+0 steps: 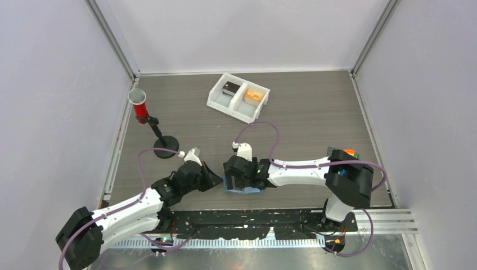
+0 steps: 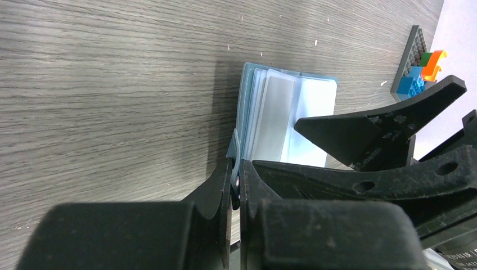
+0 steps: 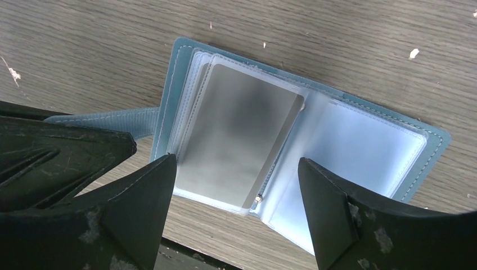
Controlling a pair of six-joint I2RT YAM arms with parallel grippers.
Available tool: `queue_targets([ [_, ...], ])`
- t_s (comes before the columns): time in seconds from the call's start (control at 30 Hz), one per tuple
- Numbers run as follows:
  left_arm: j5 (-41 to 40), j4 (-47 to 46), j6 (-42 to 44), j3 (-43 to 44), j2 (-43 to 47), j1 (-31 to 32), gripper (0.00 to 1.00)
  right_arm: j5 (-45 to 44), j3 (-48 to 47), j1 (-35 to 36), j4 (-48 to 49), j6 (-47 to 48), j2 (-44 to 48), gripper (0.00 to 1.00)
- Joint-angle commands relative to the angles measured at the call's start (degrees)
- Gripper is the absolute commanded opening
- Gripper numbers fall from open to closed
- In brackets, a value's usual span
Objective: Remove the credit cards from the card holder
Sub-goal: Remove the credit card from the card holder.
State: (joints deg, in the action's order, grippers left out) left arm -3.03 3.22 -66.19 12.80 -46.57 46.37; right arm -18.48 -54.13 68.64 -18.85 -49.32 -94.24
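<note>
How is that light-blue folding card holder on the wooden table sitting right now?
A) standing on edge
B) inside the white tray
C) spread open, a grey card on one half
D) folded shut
C: the right wrist view shows the light-blue folding card holder spread open on the wooden table, a thin grey rectangular card lying on one half.

Bright even light — soft shadows; card holder (image 3: 371,140) sleeves glare white; foreground blurred.
</note>
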Motion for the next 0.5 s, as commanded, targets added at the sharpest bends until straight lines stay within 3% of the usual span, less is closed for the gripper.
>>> queue_targets([
  [0.0,-1.7,-2.2,-0.9,-0.2,1.2,0.2,0.0,-3.0,-1.8,0.3,0.8,-2.0,-0.5,0.85],
  [0.47,-3.0,0.3,-0.7,-0.3,3.1,0.3,0.0,-5.0,0.2,0.3,-1.3,-1.4,3.1,0.72],
])
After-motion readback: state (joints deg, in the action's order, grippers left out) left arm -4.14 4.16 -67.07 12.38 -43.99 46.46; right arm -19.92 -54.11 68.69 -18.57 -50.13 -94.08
